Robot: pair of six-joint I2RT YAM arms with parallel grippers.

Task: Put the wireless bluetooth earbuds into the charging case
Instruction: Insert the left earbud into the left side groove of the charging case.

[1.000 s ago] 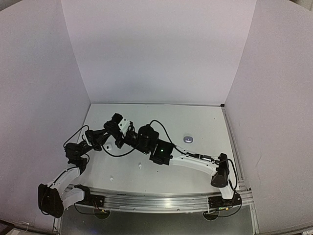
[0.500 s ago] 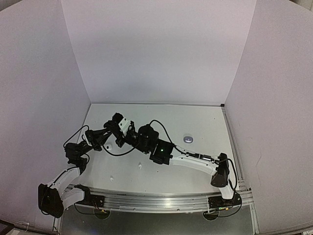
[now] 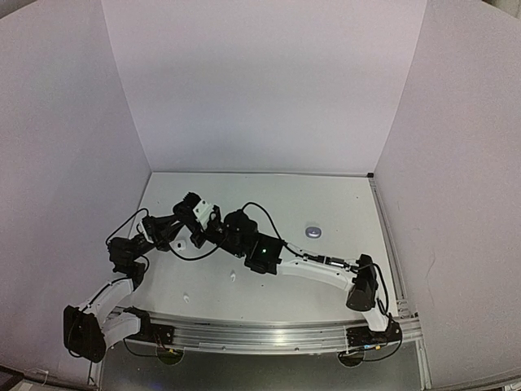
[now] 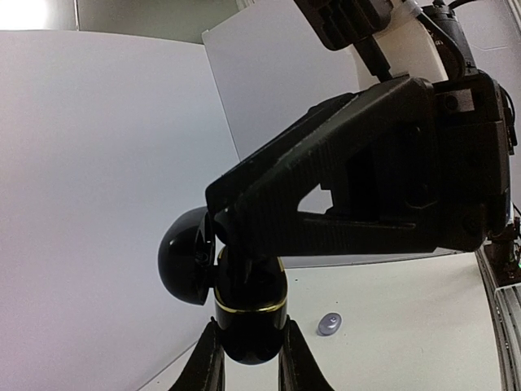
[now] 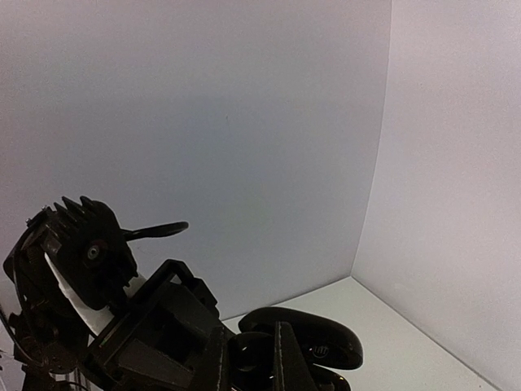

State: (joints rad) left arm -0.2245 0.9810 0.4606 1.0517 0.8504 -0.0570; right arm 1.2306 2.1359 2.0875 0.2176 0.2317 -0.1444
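Left gripper (image 4: pixel 248 362) clamped tight on glossy black gold-banded charging case (image 4: pixel 251 305), lid open, held off the white table (image 3: pixel 326 204). Right gripper (image 5: pixel 250 358) at case mouth, jaws nearly together; can't tell what's between. Tiny white earbud (image 3: pixel 234 277) lies on table.

The left arm (image 3: pixel 110 295) climbs from its base, bends at the elbow and reaches rightward. The right arm (image 3: pixel 321 271) bends at its own elbow and stretches leftward (its forearm lying low and nearly level), so the two wrists meet left of centre. The left claw (image 4: pixel 250 332) has its fingers (image 4: pixel 207 362) clamped on either side of a black charging case (image 4: pixel 251 309). The right claw (image 4: pixel 216 213) comes in from the side, its tips at the top of that case and its fingers (image 5: pixel 221 358) drawn close together. What sits between them is too dark to tell.
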